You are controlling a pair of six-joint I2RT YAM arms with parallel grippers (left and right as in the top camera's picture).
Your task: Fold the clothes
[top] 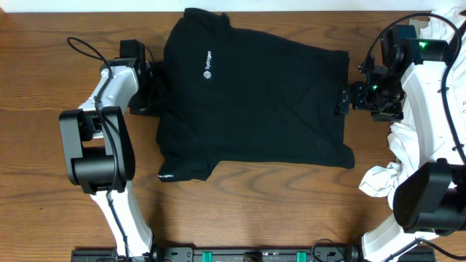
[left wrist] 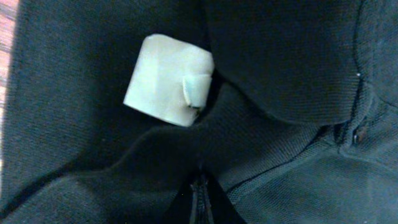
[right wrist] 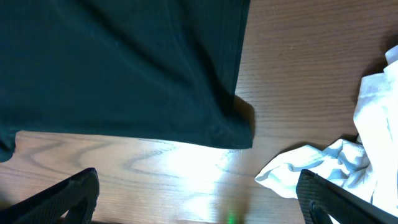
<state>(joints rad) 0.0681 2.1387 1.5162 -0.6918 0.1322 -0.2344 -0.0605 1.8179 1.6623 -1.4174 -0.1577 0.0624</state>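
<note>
**Black garment point(top: 255, 102) flat, left edge pinched**

Lies mid-frame on wooden table point(top: 44, 44), white logo toward upper left. Left gripper point(top: 151, 89) clenched on its left edge. Right gripper point(top: 348, 98) splayed wide beside right edge, grasping nothing. White garments point(top: 378, 182) lower right.

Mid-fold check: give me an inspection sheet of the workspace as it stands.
Surface: wooden table, brown grain, glare near the right arm.
Job's things: black shirt spread out, white logo facing up.
Clutter: white cloths heaped at the right side, apart from the shirt.
End effectors: left end effector shut on the shirt's left edge; right end effector open, over wood by the shirt's right corner.
Cables: black cable looped behind the left arm; thin cable along the right arm.
Surroundings: black rail along the near edge.
</note>
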